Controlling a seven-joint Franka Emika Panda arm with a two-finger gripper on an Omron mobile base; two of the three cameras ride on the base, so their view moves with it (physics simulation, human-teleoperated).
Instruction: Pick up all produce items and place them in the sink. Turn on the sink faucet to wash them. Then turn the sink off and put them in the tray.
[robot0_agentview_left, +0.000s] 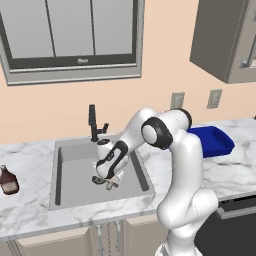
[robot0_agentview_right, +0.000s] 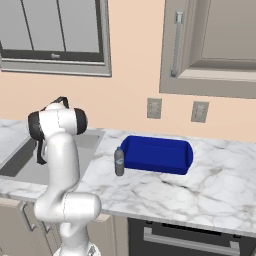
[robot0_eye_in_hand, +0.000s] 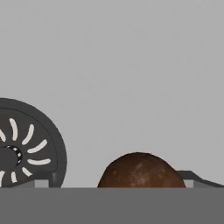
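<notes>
Jaws flank mushroom in sink

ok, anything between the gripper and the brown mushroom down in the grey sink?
Nothing visible. The brown-capped mushroom sits right at the gripper, low in the grey sink basin, with the round dark drain off to one side.

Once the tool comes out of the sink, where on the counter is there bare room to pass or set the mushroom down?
Bare marble lies right of the deep blue rectangular tray and in front of it, toward the counter edge. Left of the grey sink basin, the patch is bare but for the dark brown glass bottle. It is crowded between sink and tray, where a small grey bottle stands.
</notes>
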